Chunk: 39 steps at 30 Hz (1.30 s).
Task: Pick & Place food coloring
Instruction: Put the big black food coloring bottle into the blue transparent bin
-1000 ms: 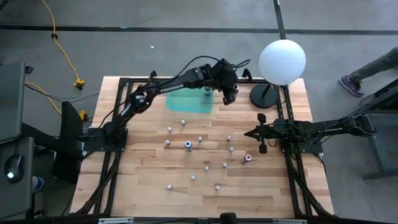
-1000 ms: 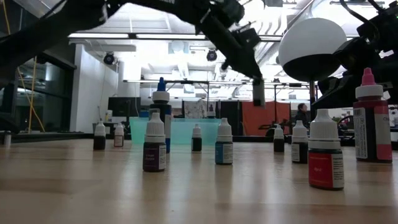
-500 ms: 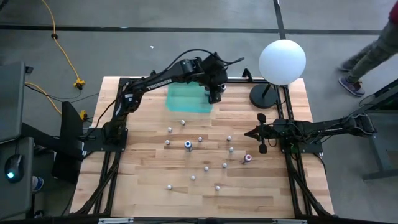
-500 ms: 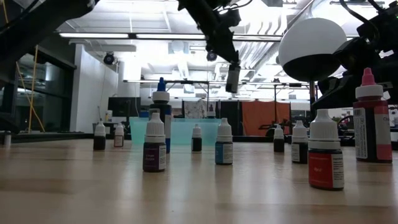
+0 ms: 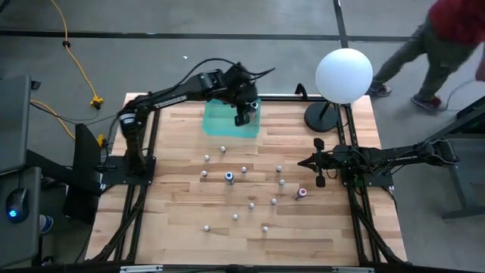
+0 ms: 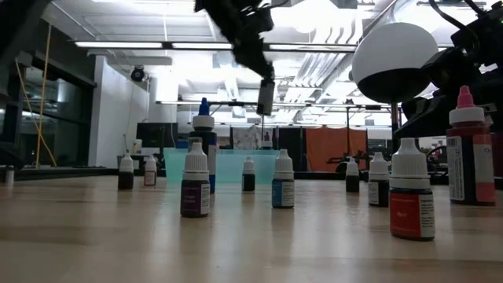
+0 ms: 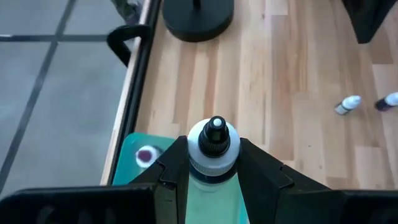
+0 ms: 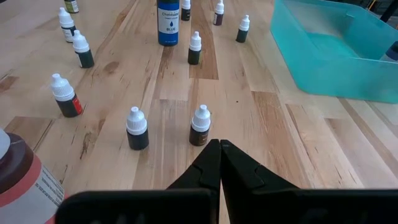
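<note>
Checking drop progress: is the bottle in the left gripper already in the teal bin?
Not yet: the left gripper holds the bottle above the teal bin.

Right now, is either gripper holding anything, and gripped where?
The left gripper holds a large black-tipped bottle by its body below the cap, above the teal bin. The right gripper is shut and empty.

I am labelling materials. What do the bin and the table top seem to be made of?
Bin: probably translucent teal plastic with a smooth finish; light passes through its walls. Table top: wood, seemingly a light butcher-block surface; long joined planks with visible grain and a slight sheen.
</note>
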{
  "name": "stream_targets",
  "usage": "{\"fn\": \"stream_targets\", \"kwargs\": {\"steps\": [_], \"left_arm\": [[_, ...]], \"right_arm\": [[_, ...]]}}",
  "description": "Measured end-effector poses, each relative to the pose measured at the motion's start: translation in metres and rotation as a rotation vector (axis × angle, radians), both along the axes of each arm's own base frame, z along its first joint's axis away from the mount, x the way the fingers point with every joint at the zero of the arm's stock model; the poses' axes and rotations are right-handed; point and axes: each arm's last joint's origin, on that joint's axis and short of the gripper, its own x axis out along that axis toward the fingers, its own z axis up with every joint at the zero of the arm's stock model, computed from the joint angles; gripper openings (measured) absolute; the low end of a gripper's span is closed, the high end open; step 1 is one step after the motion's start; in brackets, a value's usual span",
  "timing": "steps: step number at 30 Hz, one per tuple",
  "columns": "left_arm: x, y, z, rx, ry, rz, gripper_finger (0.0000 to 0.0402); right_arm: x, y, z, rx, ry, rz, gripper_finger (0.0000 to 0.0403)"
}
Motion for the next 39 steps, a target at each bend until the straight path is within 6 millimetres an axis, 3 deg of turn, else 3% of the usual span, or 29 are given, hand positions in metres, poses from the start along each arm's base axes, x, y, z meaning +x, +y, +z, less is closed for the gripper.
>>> {"fn": "stream_targets", "kwargs": {"steps": [6, 13, 27, 39], "left_arm": [[-0.029, 0.006, -0.032, 0.012, -0.08, 0.06, 0.0097], [-0.04, 0.019, -0.058, -0.071, -0.131, 0.177, 0.0097], [-0.013, 0.027, -0.106, -0.175, -0.162, 0.389, 0.0097], [0.006, 0.024, -0.129, -0.2, -0.199, 0.495, 0.0097]], "right_arm": [[0.0, 0.0, 0.0, 0.0, 0.0, 0.0, 0.0], [0.0, 0.0, 0.0, 0.0, 0.0, -0.001, 0.0], [0.0, 0.0, 0.0, 0.0, 0.0, 0.0, 0.0], [0.0, 0.0, 0.0, 0.0, -0.001, -0.001, 0.0]]}}
